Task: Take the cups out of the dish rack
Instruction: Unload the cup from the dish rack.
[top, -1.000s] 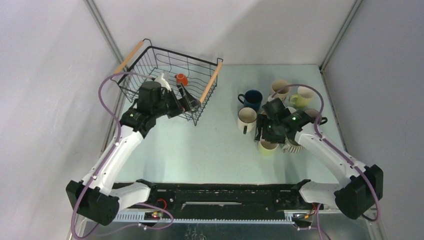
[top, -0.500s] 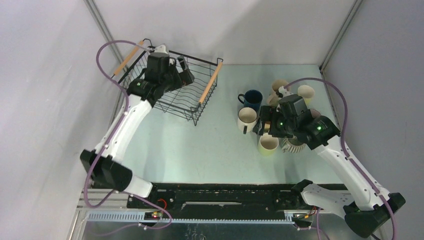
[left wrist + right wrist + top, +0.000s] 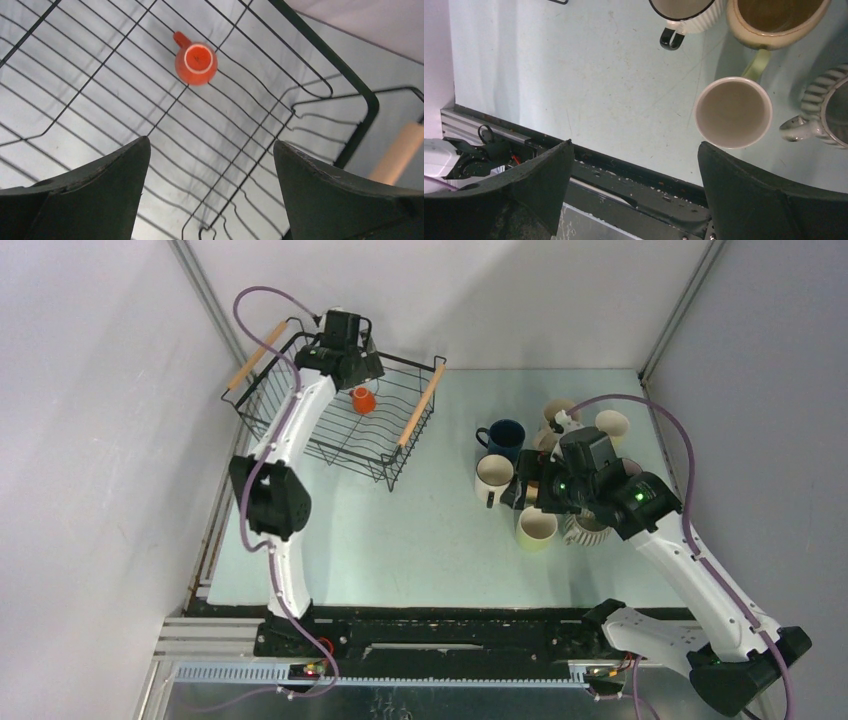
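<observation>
Right gripper (image 3: 634,150): jaws spread wide, nothing held, hanging over the table (image 3: 574,75) just beside the cups (image 3: 560,465) set out there. Its wrist view shows a cream cup (image 3: 733,112) upright; from overhead the arm hides part of that cluster.

Farther off, left gripper (image 3: 210,147): fully open, empty, above the dish rack (image 3: 330,445). One orange cup (image 3: 196,62) sits inside; the wrist view shows its handle.

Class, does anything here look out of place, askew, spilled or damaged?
Nothing looks spilled or broken. One orange cup sits alone, bottom up, in the dish rack, while the cups seen on the table stand mouth up. The rack lies at an angle to the table's edges.
</observation>
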Robot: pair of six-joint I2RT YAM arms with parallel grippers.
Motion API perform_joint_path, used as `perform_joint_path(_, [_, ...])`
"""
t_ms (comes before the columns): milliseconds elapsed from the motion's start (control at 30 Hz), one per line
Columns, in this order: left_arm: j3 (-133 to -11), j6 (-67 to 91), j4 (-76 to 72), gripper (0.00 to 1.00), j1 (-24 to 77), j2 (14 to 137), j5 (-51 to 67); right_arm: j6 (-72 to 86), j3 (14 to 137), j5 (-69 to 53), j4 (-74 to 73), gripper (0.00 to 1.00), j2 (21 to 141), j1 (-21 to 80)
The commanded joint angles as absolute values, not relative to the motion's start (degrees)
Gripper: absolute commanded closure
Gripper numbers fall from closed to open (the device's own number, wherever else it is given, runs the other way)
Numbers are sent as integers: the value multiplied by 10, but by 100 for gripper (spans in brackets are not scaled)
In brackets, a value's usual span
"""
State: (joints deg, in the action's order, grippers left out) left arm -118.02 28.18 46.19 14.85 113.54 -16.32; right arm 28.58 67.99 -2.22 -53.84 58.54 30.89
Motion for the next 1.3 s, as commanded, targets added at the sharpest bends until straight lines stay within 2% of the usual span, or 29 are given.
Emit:
perform_joint_path(0, [-1293, 278, 494, 0, 136, 1213, -195, 275, 702, -42, -510, 0, 575, 312])
perform_joint_path(167, [-1352, 290, 487, 0, 118, 1288, -195, 274, 702, -53, -501, 0, 572, 314])
perform_joint_path(400, [-1371, 286, 426, 2, 110, 1347, -209, 261, 701, -47, -493, 0, 566, 314])
perform_joint_path(967, [-1417, 350, 332, 13, 109, 1450, -218, 219, 702, -32, -468, 0, 579, 310])
perform_joint_path(1267, [-1419, 416, 348, 24, 97, 1466, -188, 213, 695, -45, -453, 0, 597, 305])
